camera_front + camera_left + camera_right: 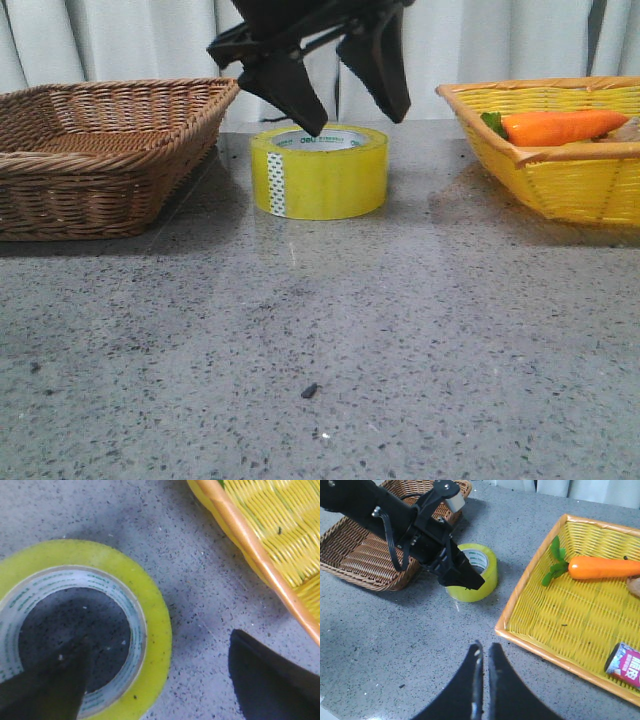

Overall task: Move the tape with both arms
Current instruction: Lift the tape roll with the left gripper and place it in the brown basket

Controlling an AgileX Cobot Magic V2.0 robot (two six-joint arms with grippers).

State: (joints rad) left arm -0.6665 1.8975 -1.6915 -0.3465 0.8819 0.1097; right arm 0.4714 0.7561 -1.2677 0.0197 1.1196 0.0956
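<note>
Left gripper (pixel 352 110): open, poised directly above the tape (pixel 320 171) in the upper centre of the front view. Its two black fingers (pixel 290 92) point downward and are spread. In the left wrist view one fingertip sits over the hollow of the roll's core; the other sits outside the yellow wall, over bare table. No contact with the roll is visible. The black left arm (pixel 367 507) enters from the upper left of the right wrist view and slopes down toward the roll.

Right gripper (pixel 483 652): fingers nearly together with only a thin slit between them, holding nothing. It hangs over bare table (pixel 320 360) at the lower centre of its own view, well apart from the tape.

Tape: lies flat on the table, core opening upward, white speckled strip facing the front camera. It rests between the brown wicker basket (pixel 100 150) at the left and the yellow basket (pixel 560 170) at the right, touching neither. A strip of open table separates it from each basket rim.

The yellow basket contains an orange carrot toy (pixel 562 127) and, in the right wrist view, a small can (pixel 625 664).
</note>
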